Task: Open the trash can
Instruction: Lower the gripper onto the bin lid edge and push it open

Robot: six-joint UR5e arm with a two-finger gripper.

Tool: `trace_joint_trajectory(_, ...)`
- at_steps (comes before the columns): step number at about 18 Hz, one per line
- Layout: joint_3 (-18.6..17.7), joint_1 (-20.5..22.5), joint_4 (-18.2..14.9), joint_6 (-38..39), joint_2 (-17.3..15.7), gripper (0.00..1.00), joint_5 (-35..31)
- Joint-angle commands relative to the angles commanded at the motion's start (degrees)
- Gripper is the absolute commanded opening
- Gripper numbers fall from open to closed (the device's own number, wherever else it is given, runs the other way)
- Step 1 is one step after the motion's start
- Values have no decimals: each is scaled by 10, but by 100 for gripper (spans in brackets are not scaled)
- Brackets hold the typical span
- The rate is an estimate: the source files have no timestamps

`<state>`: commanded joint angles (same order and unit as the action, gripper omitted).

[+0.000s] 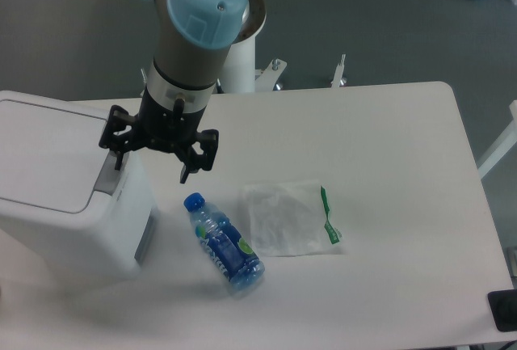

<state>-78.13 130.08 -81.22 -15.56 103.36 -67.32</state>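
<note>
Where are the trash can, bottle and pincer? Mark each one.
trash can (48,144), fixed camera, on the flat lid.
bottle (228,249), fixed camera, on the blue label.
pincer (153,160), fixed camera, midway between the fingertips.

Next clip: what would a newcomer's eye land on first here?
The big grey arm with its pale blue cap, hanging its open black gripper at the right edge of the white trash can, whose lid is shut. Then the blue bottle lying on the white table, beside a clear plastic bag with a green strip.
</note>
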Motion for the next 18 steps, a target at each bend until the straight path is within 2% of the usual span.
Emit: trace_joint_trajectory(18, -7, -8, 3, 1, 6, 100, -4)
